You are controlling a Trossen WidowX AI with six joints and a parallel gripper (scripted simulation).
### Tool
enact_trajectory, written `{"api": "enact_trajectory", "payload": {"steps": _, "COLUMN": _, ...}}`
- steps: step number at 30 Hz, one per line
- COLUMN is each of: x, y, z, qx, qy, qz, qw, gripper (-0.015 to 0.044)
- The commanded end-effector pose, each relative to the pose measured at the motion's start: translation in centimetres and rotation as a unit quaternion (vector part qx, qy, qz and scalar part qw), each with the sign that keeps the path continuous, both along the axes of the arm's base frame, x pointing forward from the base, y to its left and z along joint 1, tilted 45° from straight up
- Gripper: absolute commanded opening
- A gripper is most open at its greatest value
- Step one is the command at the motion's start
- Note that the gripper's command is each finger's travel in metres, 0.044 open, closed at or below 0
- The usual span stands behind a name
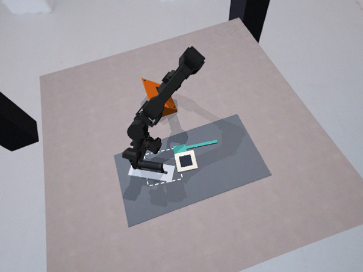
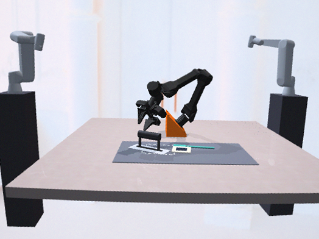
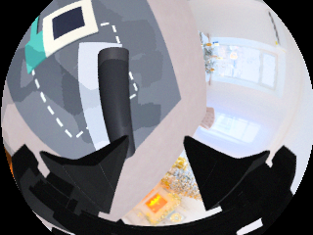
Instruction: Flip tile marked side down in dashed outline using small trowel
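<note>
Claw point(image 1: 146, 160) point(image 2: 141, 126) point(image 3: 156, 140) spread and empty, the arm hovers above the black-handled trowel point(image 1: 150, 165) point(image 2: 149, 135) point(image 3: 114, 93). Seen from above, a teal blade point(image 1: 179, 148) point(image 3: 35, 53) sits at the face-up tile's point(image 1: 176, 161) point(image 2: 176, 152) point(image 3: 48, 35) 11 o'clock

Your arm point(image 1: 169, 90) point(image 2: 183, 80) is black throughout, built of slim angular links between chunkier joint housings, with a rounded, drum-like housing point(image 1: 136, 131) point(image 2: 154, 87) near the wrist. Your gripper point(image 2: 142, 126) point(image 3: 156, 140) is black too, its two fingers faceted wedges tapering to points. Your base bracket point(image 1: 149, 90) point(image 2: 174, 129) is bright orange, with slanted, triangular sides and small dark holes by its corners.
</note>
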State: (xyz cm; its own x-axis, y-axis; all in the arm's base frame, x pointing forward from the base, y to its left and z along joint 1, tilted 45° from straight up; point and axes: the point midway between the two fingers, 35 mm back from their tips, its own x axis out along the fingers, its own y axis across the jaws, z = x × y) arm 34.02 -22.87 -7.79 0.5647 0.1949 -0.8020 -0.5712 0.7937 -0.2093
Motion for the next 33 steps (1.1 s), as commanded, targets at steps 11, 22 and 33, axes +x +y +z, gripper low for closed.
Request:
{"api": "enact_trajectory", "payload": {"steps": 11, "x": -3.4, "y": 4.6, "z": 0.3, "qx": -0.023, "qy": -0.071, "qz": -0.03, "qw": 0.997, "gripper": 0.03}}
{"api": "enact_trajectory", "payload": {"steps": 22, "x": -2.5, "y": 4.7, "z": -0.7, "qx": -0.022, "qy": -0.07, "qz": -0.031, "qw": 0.997, "gripper": 0.03}}
{"api": "enact_trajectory", "payload": {"steps": 33, "x": -1.3, "y": 4.8, "z": -1.9, "qx": -0.022, "qy": -0.07, "qz": -0.03, "qw": 0.997, "gripper": 0.03}}
